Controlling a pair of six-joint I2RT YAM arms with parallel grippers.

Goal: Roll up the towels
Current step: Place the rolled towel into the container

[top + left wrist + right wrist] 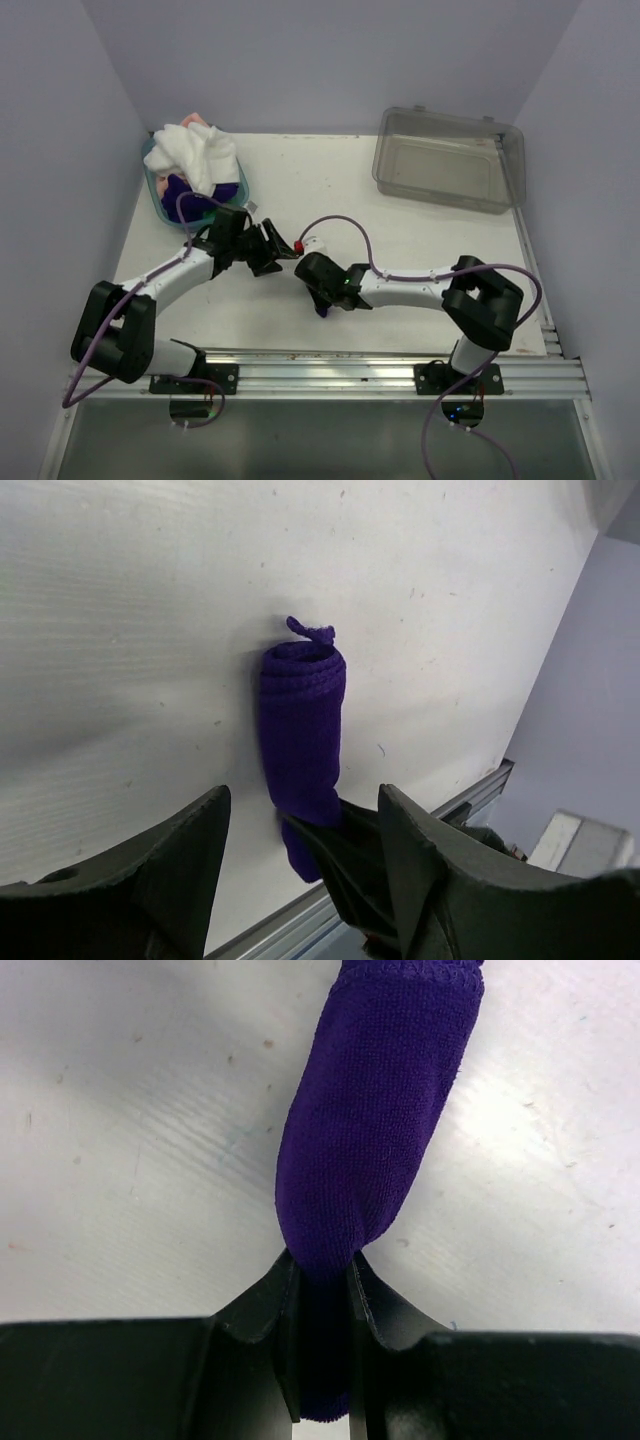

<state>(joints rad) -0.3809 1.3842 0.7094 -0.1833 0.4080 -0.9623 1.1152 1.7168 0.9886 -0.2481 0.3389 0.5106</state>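
Right gripper (320, 1295) pinched one end of the rolled purple towel (385, 1110); left gripper (300, 805) sat spread beside it. I reckoned: lift slow, pinch firm.

- Two robot arms: left arm (165, 278), right arm (420, 288).
- One rolled purple towel (300, 730).
- Three loose towels: white towel (200, 155), pink towel (195, 121), second purple towel (172, 186).
- One teal basket (153, 185), one clear grey bin (450, 160).

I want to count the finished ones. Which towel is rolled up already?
The purple towel pinched in the right gripper, a tight roll on the table. The others lie crumpled in the basket.
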